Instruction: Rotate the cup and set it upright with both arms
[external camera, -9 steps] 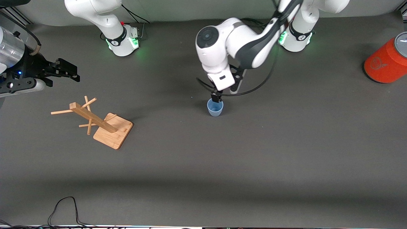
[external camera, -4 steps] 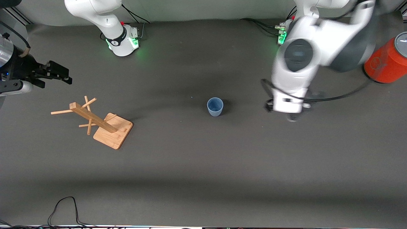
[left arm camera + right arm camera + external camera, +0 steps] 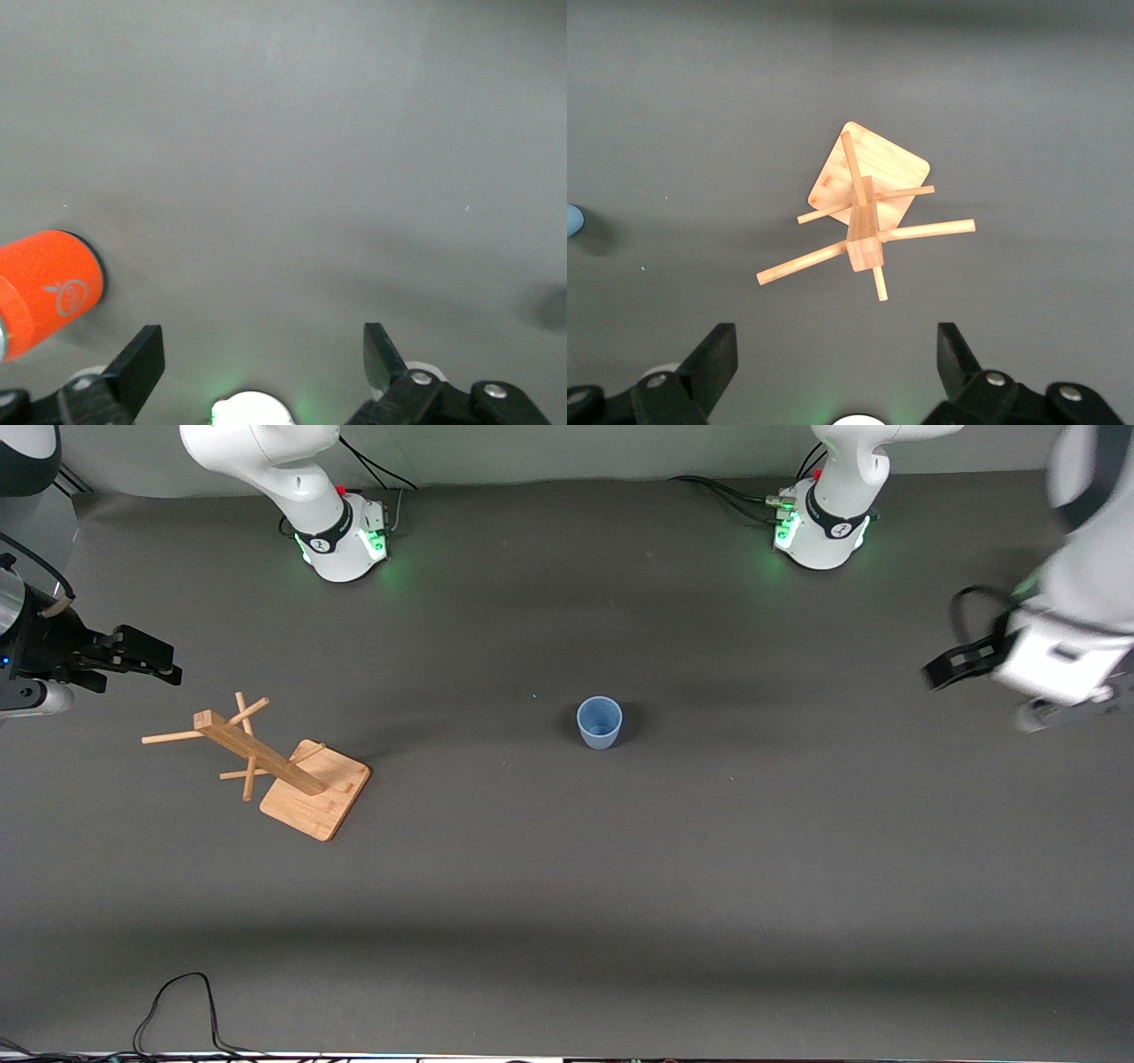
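Well, the cup [image 3: 599, 723] already stands upright with its mouth up in the middle of the table [image 3: 567, 886], nothing touching it, and I'll place everything else from it. Nearer to the front camera than the cup there is only bare dark mat. Toward the right arm's end of the table, and a little nearer to the camera than the cup, stands the wooden rack [image 3: 266, 757] on its square base, well apart from it. The right gripper [image 3: 142, 657] hangs in the air over that end of the table, above the rack, fingers spread wide and holding nothing. The left gripper [image 3: 961, 662] hangs over the left arm's end, well apart from the cup, spread too and empty; its wrist camera looks down on the orange can [image 3: 44, 288]. Farthest off sit the two arm bases. As for handling, the cup looks like thin matte plastic: light, easy to tip or skid, stiff enough yet likely to flex at the rim. I'd pinch across the rim wall or squeeze the tapered sides low down, gently.
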`<state>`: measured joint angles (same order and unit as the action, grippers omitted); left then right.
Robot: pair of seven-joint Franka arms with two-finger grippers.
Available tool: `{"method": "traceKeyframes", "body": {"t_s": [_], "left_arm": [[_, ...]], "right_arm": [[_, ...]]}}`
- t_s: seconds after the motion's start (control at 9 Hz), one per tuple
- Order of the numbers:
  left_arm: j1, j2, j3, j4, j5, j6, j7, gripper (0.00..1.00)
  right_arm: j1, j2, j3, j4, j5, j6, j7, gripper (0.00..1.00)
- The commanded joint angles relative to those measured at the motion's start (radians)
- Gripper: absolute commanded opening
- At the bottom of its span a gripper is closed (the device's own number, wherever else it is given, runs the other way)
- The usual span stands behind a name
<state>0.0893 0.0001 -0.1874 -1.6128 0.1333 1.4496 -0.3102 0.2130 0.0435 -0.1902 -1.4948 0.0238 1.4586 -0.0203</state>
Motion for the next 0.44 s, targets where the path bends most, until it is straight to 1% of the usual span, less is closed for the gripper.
{"method": "traceKeyframes", "body": {"t_s": [0.0,0.11,0.22,0.33], "left_arm": [[0.038,-0.124,0.029,-0.113,-0.035,0.015,0.202,1.0],[0.014,-0.161,0.111,-0.127,-0.059,0.011,0.285,1.0],[-0.003,-0.187,0.129,-0.136,-0.06,0.008,0.322,1.0],[-0.003,-0.213,0.129,-0.148,-0.061,0.027,0.324,1.0]], "right_arm": [[0.009,-0.011,-0.006,-0.005,-0.001,0.008,-0.013,1.0],[0.011,-0.013,-0.006,-0.007,-0.001,0.006,0.008,1.0],[0.009,-0.014,-0.008,-0.007,-0.002,0.005,0.032,1.0],[0.009,-0.02,-0.015,-0.009,-0.005,0.005,0.028,1.0]]}}
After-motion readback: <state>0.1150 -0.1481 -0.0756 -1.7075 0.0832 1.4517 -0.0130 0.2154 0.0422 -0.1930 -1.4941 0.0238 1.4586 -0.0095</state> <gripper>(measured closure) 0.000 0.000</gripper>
